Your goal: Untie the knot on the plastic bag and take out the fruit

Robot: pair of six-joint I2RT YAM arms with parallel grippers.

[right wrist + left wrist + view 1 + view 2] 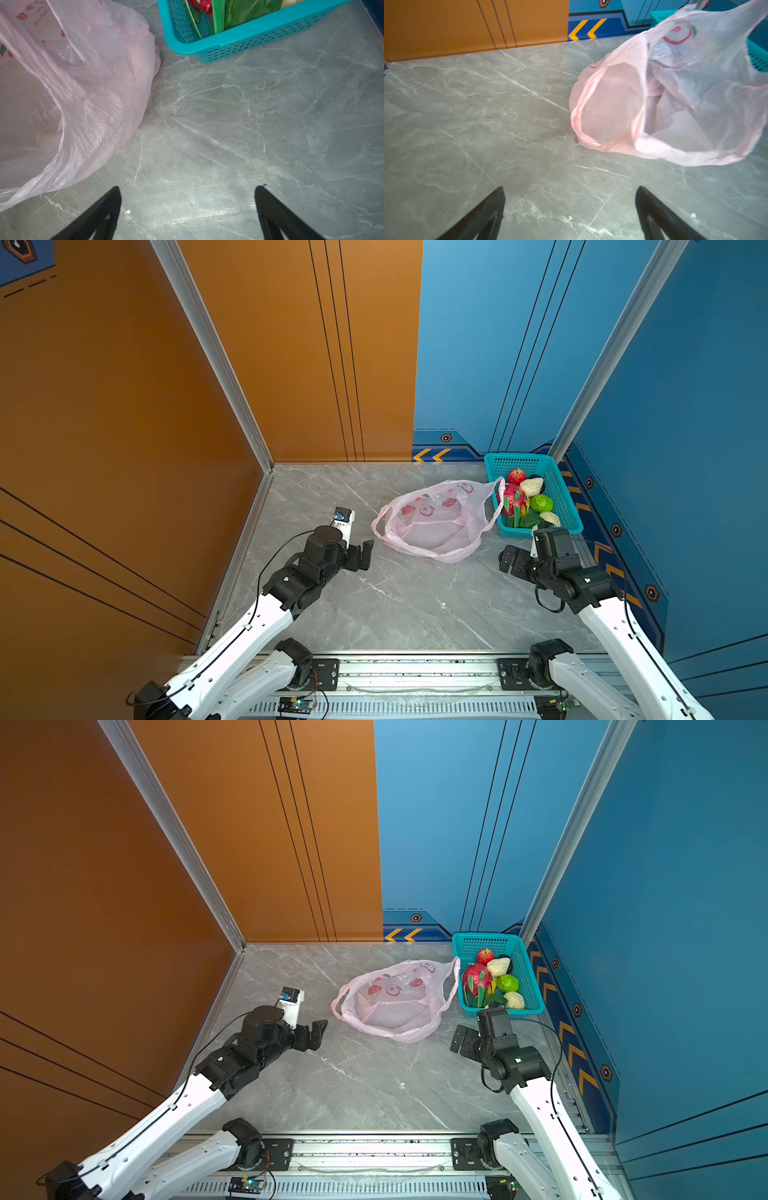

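The pink plastic bag (pixel 432 526) (pixel 390 1002) lies slack on the grey table, its mouth gaping in the left wrist view (pixel 675 99). The knot is out of view; one loop handle (pixel 380 524) lies flat and the other handle (pixel 496 499) leans on the teal basket (pixel 519 457). I see no fruit through the bag. The fruit sits in the basket: dragon fruit (pixel 512 497), apple (pixel 516 475), a green bumpy piece (pixel 541 503), cream lumps (pixel 532 486). My left gripper (pixel 361 556) (pixel 570 189) stands open left of the bag. On the bag's near right my right gripper (pixel 509 559) (pixel 188 188) is open and holds nothing.
The basket (pixel 486 937) (pixel 249 31) stands in the back right corner against the blue wall. An orange wall closes the left side. The arms' metal rail (pixel 415 668) runs along the table's front edge. Bare marble lies between the two grippers.
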